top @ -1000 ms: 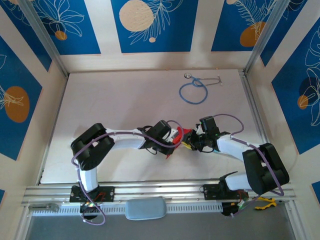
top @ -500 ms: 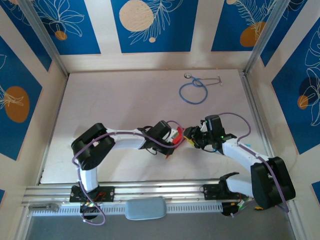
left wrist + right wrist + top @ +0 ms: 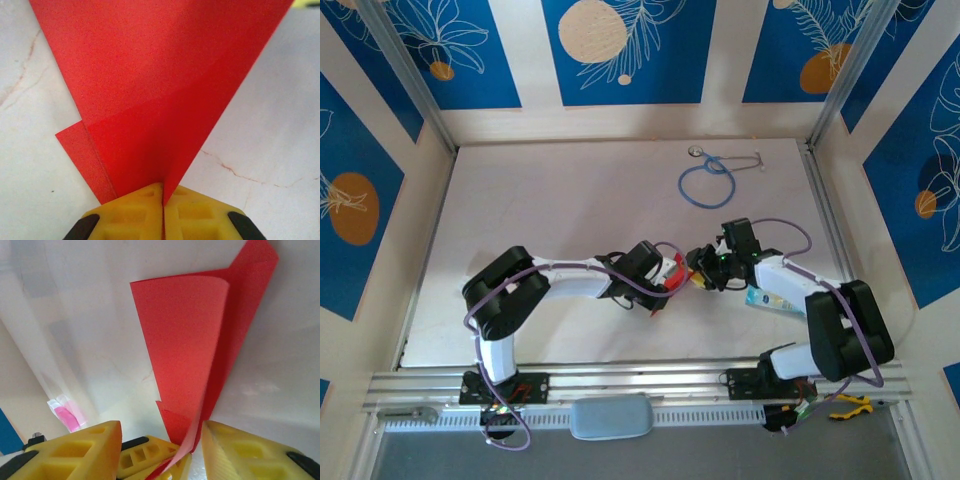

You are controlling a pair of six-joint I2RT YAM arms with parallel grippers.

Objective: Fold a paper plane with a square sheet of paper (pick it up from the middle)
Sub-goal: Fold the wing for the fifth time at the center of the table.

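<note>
The square sheet of paper (image 3: 150, 80) is bright red and partly folded into a pointed wedge with overlapping layers. It is held just above the table near the middle (image 3: 674, 270). My left gripper (image 3: 163, 192) is shut on the wedge's narrow end, its yellow fingers (image 3: 135, 215) pressed together on the paper. From the right, my right gripper (image 3: 161, 432) stands open. Its yellow fingers (image 3: 75, 450) lie either side of a loose curling flap of the sheet (image 3: 195, 355), not pinching it. The two grippers meet tip to tip (image 3: 692, 274).
A blue stethoscope (image 3: 707, 186) lies looped at the far right of the pale table (image 3: 550, 200). Blue patterned walls enclose the table on three sides. The arm bases sit along the near rail (image 3: 620, 385).
The right arm drew its elbow outward and came back in, its wrist now a little higher beside the paper, its jaws wider apart than a second ago. The left arm has kept still, holding the paper.
</note>
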